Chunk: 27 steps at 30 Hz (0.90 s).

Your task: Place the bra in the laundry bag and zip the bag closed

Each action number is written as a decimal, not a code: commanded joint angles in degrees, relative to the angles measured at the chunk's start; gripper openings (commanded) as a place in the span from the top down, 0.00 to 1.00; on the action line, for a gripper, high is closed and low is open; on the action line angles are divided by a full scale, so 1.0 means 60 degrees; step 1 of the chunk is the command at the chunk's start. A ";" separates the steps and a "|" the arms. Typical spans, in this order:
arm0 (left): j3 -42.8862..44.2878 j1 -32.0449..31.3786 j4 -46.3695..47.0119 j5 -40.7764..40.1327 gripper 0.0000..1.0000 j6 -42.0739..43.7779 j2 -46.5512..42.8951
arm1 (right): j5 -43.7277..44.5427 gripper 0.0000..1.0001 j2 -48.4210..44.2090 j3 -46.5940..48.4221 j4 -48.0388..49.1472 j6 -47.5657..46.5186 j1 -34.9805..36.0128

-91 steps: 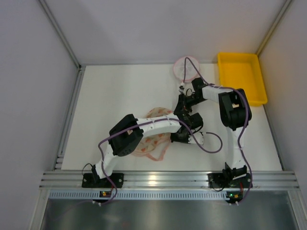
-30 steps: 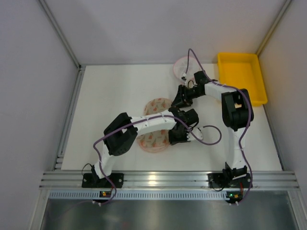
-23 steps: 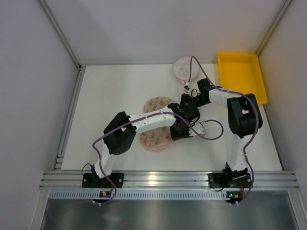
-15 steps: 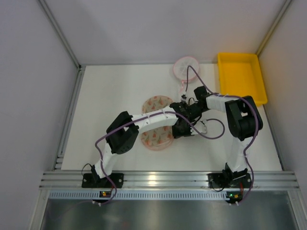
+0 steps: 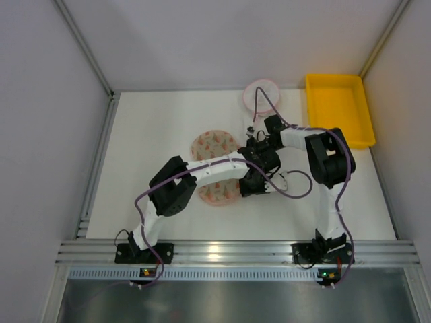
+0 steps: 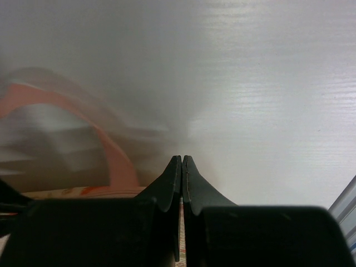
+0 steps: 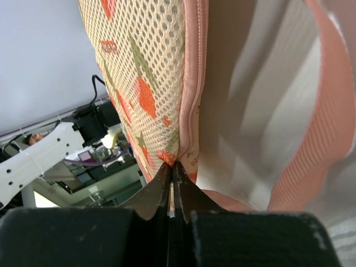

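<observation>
The laundry bag point(image 5: 214, 143), cream mesh with a pink-red pattern and pink trim, lies mid-table under my left forearm. My left gripper point(image 5: 246, 188) is at its right edge. In the left wrist view it point(image 6: 182, 158) is shut with a thin strip of the bag's fabric between the fingers, and blurred pink trim point(image 6: 114, 161) is to the left. My right gripper point(image 5: 253, 144) is at the bag's upper right edge. In the right wrist view it point(image 7: 172, 164) is shut on the bag's seam, where the mesh point(image 7: 144, 55) meets the pink zip trim point(image 7: 194, 100). The bra is not visible.
A small round white mesh disc with a pink rim point(image 5: 261, 96) lies at the back of the table. A yellow tray point(image 5: 339, 108) stands at the back right. Purple cables loop off both arms near the bag.
The bag has gone from a spread, crumpled shape to a rounder one and shifted up and left. My right gripper has moved slightly along its edge. The left one stays shut and the right one has closed.
</observation>
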 commanded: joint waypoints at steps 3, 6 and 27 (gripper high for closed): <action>-0.0796 -0.0245 0.0023 0.0681 1.00 0.0000 -0.0966 | 0.0144 1.00 0.0688 0.1483 0.0862 0.0100 0.0100; -0.1426 -0.0304 0.0009 0.0857 1.00 0.0146 -0.1273 | 0.0085 1.00 0.1128 0.2098 0.1109 0.0260 0.0129; 0.0286 0.0003 0.0198 0.0287 1.00 -0.0527 -0.0089 | 0.0466 0.30 -0.0042 0.3404 -0.2520 -0.2653 -0.0441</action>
